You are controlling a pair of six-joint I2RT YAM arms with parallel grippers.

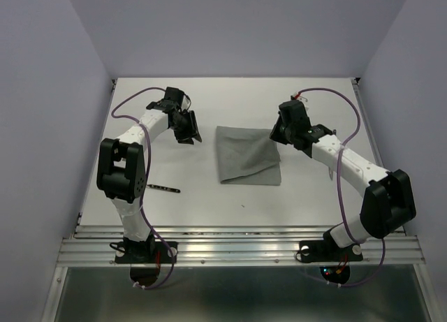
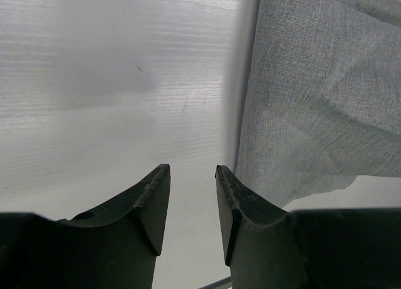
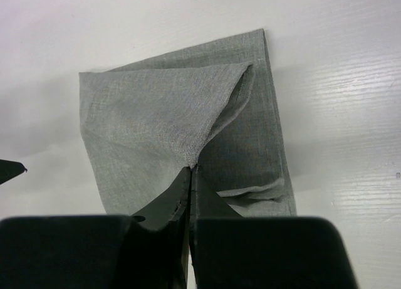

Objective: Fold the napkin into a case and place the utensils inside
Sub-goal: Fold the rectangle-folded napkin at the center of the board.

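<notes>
A: Top external: spotting the napkin point(image 1: 248, 158) lying folded on the bench point(image 1: 209, 98)?

B: Yes. Pinching a lifted layer at the napkin's right edge with the right tool point(image 3: 190, 176), clamped on cloth. Holding the left tool point(image 2: 192, 171) apart, empty, just left of the napkin. Noticing one utensil point(image 1: 163, 188) farther left.

Left arm point(image 1: 150, 123) is bending at the elbow in the upper left of the frame, left gripper point(image 1: 187, 130) pointing right, jaws sitting partly apart. Right arm point(image 1: 346, 158) is reaching in from the lower right, right gripper point(image 1: 276, 135) tilting down, jaws pinching a raised fold of the napkin point(image 1: 248, 158).
</notes>
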